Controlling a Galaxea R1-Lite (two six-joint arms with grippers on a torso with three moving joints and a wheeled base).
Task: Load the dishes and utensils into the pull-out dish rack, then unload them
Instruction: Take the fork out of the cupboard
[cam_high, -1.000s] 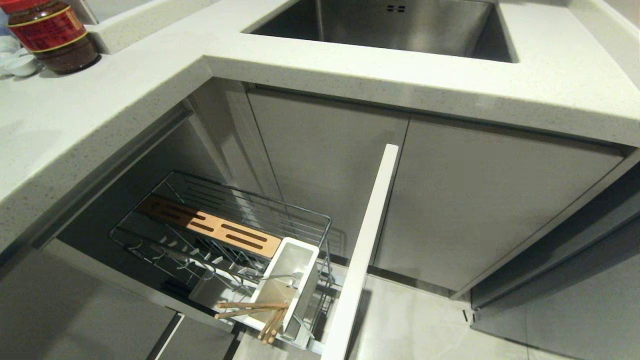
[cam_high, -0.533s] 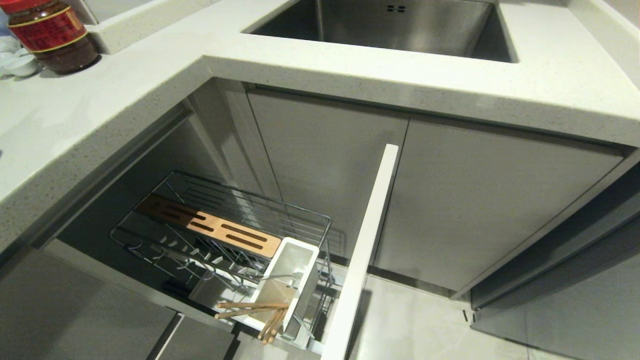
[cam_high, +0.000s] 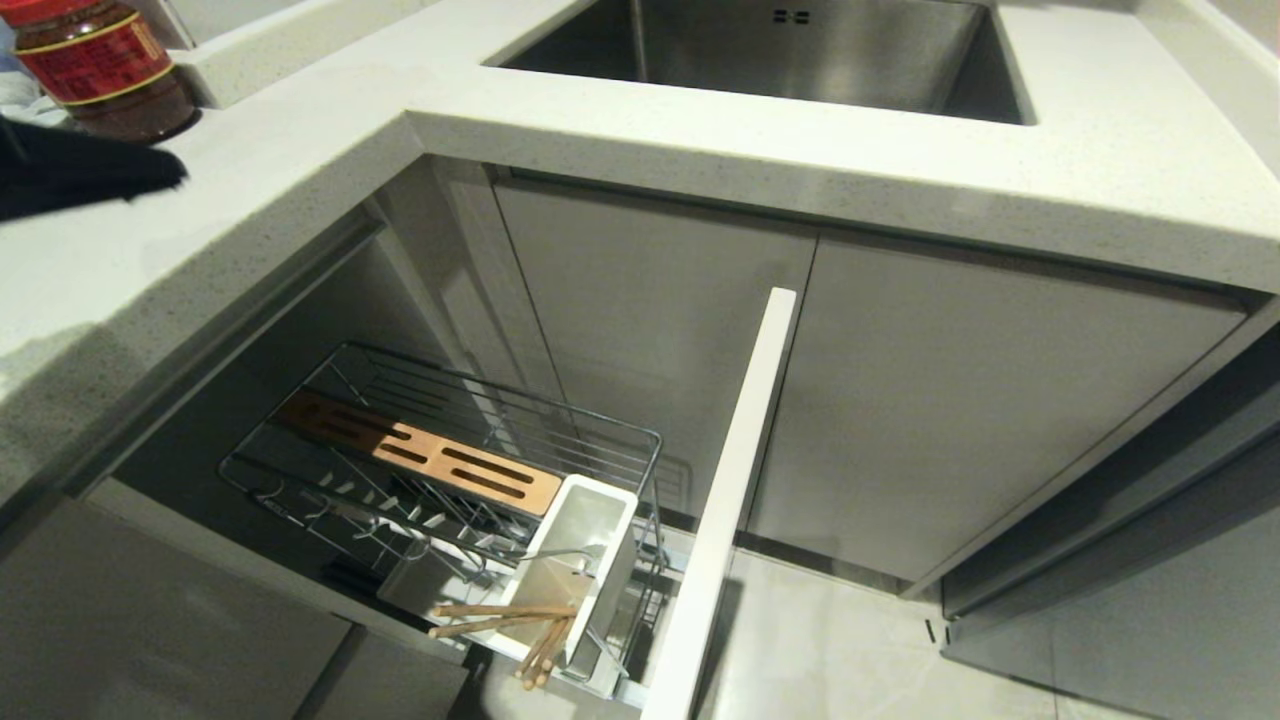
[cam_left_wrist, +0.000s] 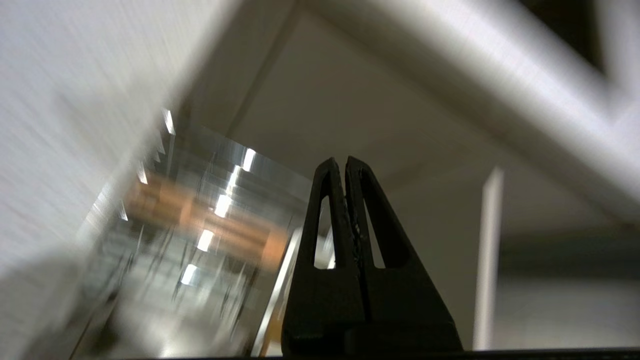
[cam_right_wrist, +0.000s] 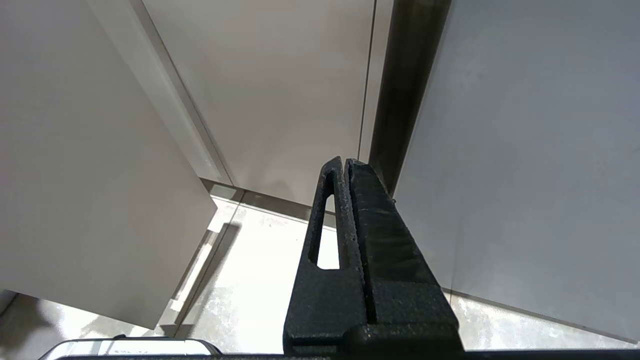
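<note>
The pull-out dish rack (cam_high: 640, 442) stands drawn out under the counter, with its wooden strip (cam_high: 420, 455) and pale front panel (cam_high: 740, 480). Wooden chopsticks (cam_high: 500, 612) lean out of its white utensil holder (cam_high: 605, 520). The dishes are mostly out of view. My left gripper (cam_high: 175, 178) reaches in over the countertop at the far left, shut and empty. In the left wrist view its tips (cam_left_wrist: 344, 161) are to the right of the blurred rack (cam_left_wrist: 200, 220). My right gripper (cam_right_wrist: 344, 161) is shut and empty, hanging low before the cabinet doors.
A steel sink (cam_high: 800, 60) is set in the counter at the back. A dark sauce jar (cam_high: 100, 70) stands on the countertop (cam_high: 300, 150) just behind the left gripper. Closed cabinet doors (cam_high: 950, 400) lie right of the rack, with tiled floor (cam_high: 850, 650) below.
The left gripper has swung into the head view from the left, over the countertop in front of the jar. It now mostly hides the small white dishes there. The rack and chopsticks have not moved.
</note>
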